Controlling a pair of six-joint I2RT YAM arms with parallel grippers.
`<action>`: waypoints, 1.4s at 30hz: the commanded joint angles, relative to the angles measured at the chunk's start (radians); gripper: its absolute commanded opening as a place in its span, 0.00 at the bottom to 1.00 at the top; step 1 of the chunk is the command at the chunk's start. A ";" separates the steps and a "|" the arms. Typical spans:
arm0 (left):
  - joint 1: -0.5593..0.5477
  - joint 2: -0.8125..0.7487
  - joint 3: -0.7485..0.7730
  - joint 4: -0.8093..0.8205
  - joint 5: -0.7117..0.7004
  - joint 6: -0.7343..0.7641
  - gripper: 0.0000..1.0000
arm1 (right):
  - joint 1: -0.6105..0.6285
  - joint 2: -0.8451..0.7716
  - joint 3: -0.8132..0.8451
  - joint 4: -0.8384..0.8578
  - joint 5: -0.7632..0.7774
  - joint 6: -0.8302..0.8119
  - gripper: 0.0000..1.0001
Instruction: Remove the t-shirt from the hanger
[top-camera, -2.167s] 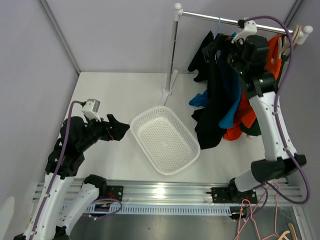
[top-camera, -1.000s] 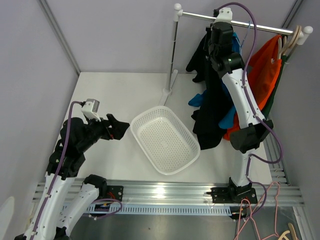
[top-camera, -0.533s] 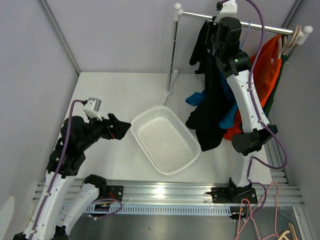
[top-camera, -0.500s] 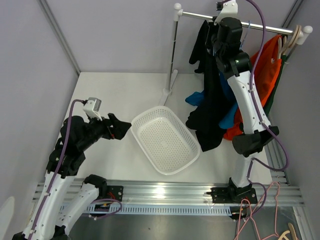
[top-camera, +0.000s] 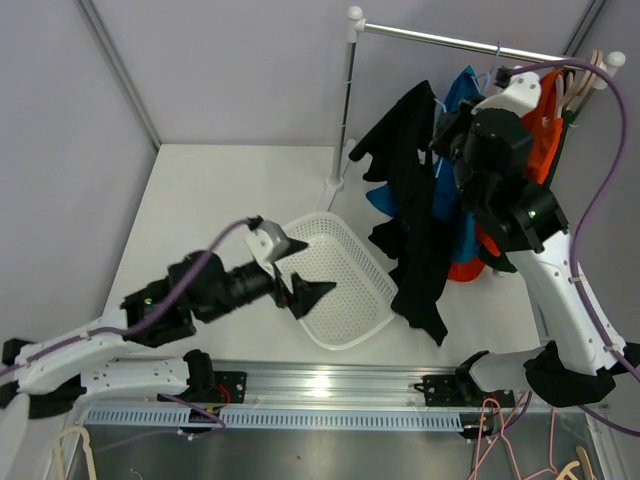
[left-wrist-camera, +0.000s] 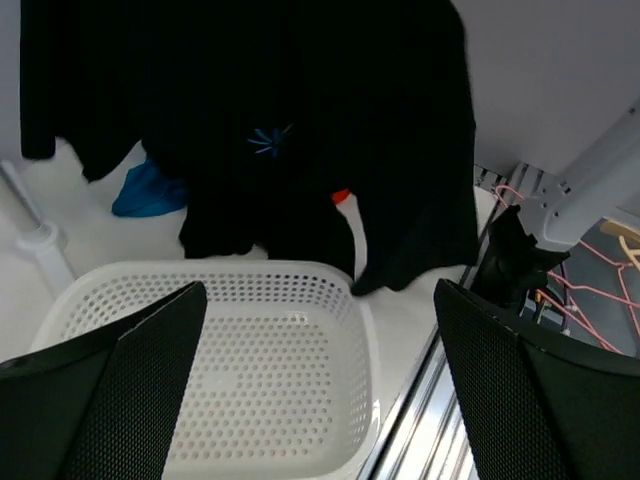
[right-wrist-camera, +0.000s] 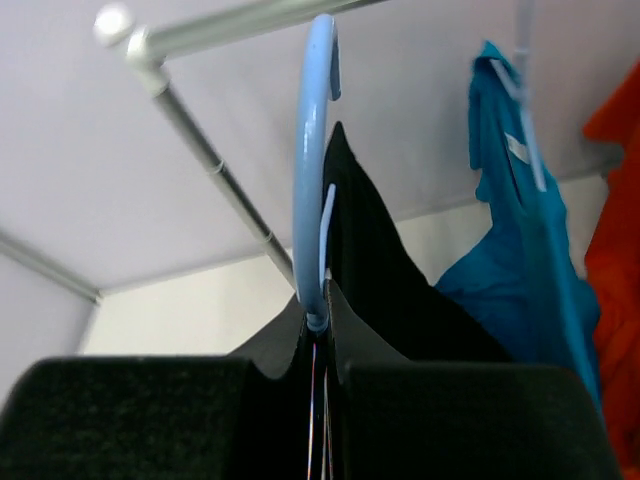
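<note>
Right wrist view: my right gripper (right-wrist-camera: 318, 345) is pinched fully shut on the neck of the blue hanger (right-wrist-camera: 312, 150), with the black t-shirt (right-wrist-camera: 380, 270) draped on it.
From the top view the shirt hangs from that hand in front of the rail (top-camera: 420, 36), beside the basket (top-camera: 350, 332). My left gripper (top-camera: 305, 270) hovers over the basket, jaws spread wide, holding nothing. My worry is that the thin neck could twist in my pinch and dump the shirt on the table, or its cloth could snag the neighbouring blue shirt (top-camera: 462, 90). The right wrist view shows the hook. The left wrist view shows the shirt's lower edge close to the basket rim.
</note>
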 joint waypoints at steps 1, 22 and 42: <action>-0.212 0.069 -0.101 0.316 -0.334 0.232 0.99 | 0.000 0.016 0.110 -0.142 0.178 0.316 0.00; -0.350 0.479 -0.131 0.964 -0.474 0.331 0.90 | 0.121 0.022 0.190 -0.235 0.177 0.320 0.00; -0.754 0.322 -0.311 1.188 -0.380 0.687 0.00 | -0.304 0.384 0.729 -0.686 -0.406 0.283 0.00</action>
